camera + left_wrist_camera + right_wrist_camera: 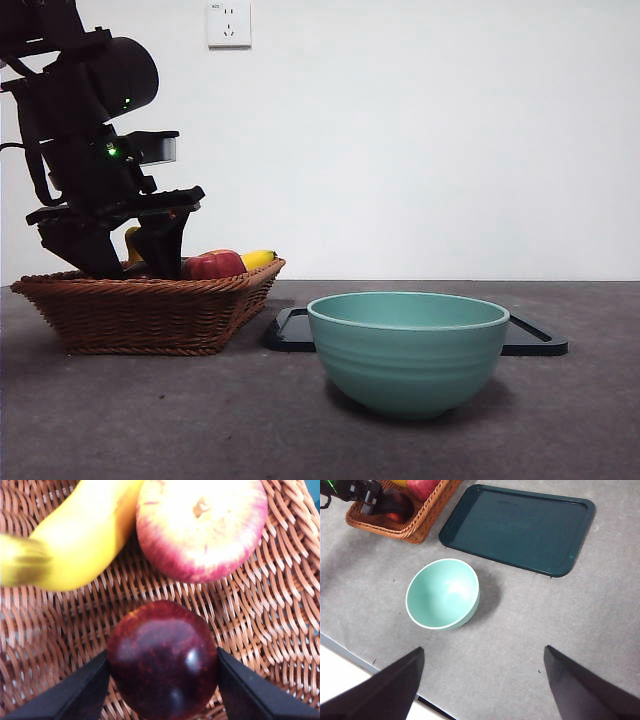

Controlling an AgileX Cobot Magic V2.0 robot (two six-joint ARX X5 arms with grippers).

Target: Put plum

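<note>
Sitting low in the wicker basket (pixel 280 605), the plum (pixel 162 660) is dark maroon, glossy, with a bright highlight on its skin, and the left gripper (pixel 162 680) has a black jaw on each flank of it, at its three and nine o'clock in the left wrist view. Both jaws look to be touching the skin, so I'd call this a pinch on the plum, though how firmly it bites I can't tell from here. Just beyond the plum, toward twelve o'clock, lies the apple (pixel 202 527), pale with a red blush, and at about ten o'clock the banana (pixel 70 540), neither touching the plum as far as this close view shows. By my reading the plum is light, firm but bruisable, and that shiny skin will be slippery; the widest girth, where the jaws sit now, is the sensible place to hold, with gentle pressure only. In the front view the dark arm comes down into the basket (pixel 150 310), and the plum itself is hidden behind the rim. Out on the grey table, the green bowl (pixel 408 345) stands at the basket's four o'clock, with the dark tray (pixel 520 527) behind it. The right gripper (pixel 482 680) hangs high over the table, jaws spread wide, holding nothing, waiting.
</note>
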